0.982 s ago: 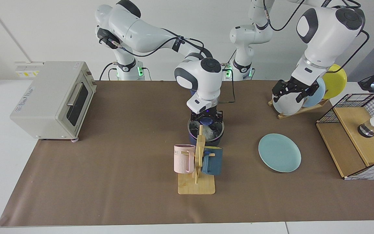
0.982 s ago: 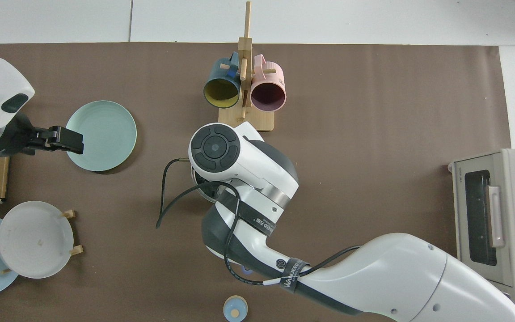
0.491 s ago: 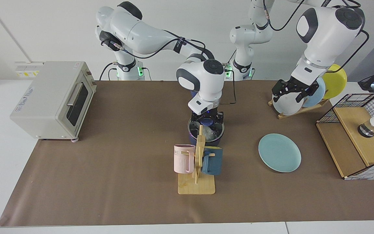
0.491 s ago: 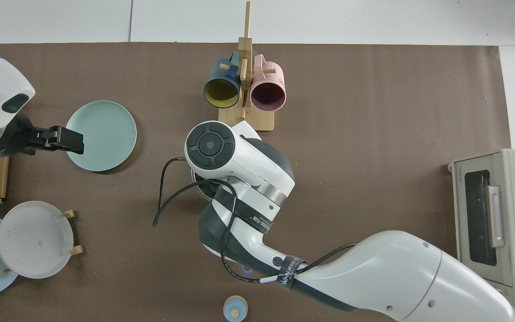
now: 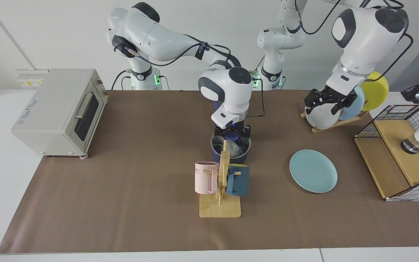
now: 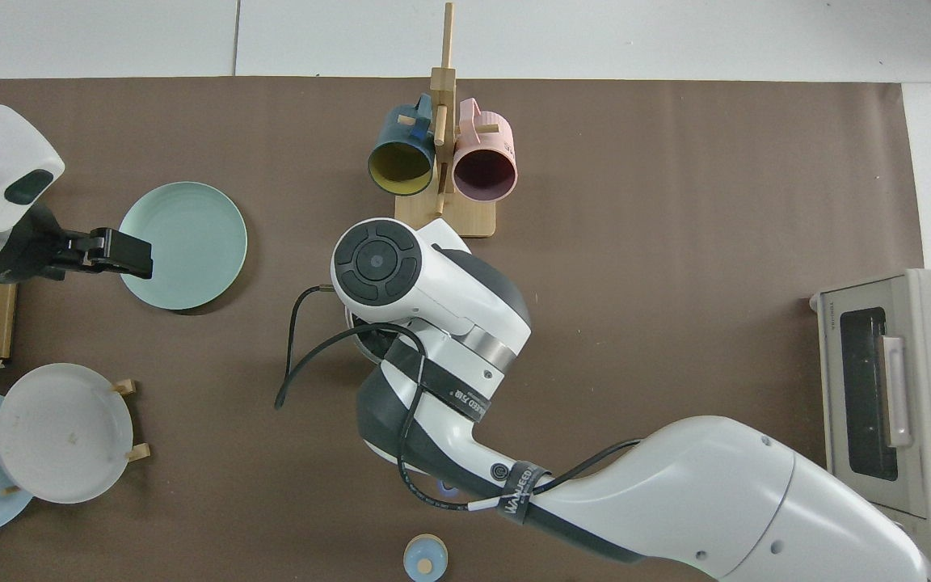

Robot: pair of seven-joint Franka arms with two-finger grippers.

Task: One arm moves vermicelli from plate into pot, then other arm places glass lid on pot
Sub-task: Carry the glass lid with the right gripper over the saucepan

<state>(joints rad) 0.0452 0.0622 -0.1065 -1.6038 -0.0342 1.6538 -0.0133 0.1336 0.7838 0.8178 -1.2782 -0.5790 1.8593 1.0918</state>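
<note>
The right gripper (image 5: 232, 135) hangs at the centre of the facing view, directly over the pot (image 5: 231, 148), its black fingers (image 5: 220, 133) standing on either side of the blue knob of the glass lid (image 5: 232, 139); whether they clamp the knob or merely flank it, I cannot tell. The lid sits on the pot's rim, and through the glass a pale clump, the vermicelli (image 5: 235, 148), shows inside. In the top view the right arm's white wrist covers the pot almost wholly.

Just in front of the pot, towards the bottom of the frame, stands a wooden mug stand (image 5: 220, 200) with a pink mug (image 5: 206, 177) and a dark-blue mug (image 5: 238, 179) hung on it.

To the right of centre the teal plate (image 5: 313, 171) lies flat and bare on the brown mat (image 5: 122, 203). The left gripper (image 5: 327, 103) waits raised at the upper right, in front of the plate rack (image 5: 335, 109), fingers wide apart and holding nothing; in the top view it reaches over the plate's left edge (image 6: 114, 252).

A toaster oven (image 5: 58, 111) sits at the left edge of the mat
</note>
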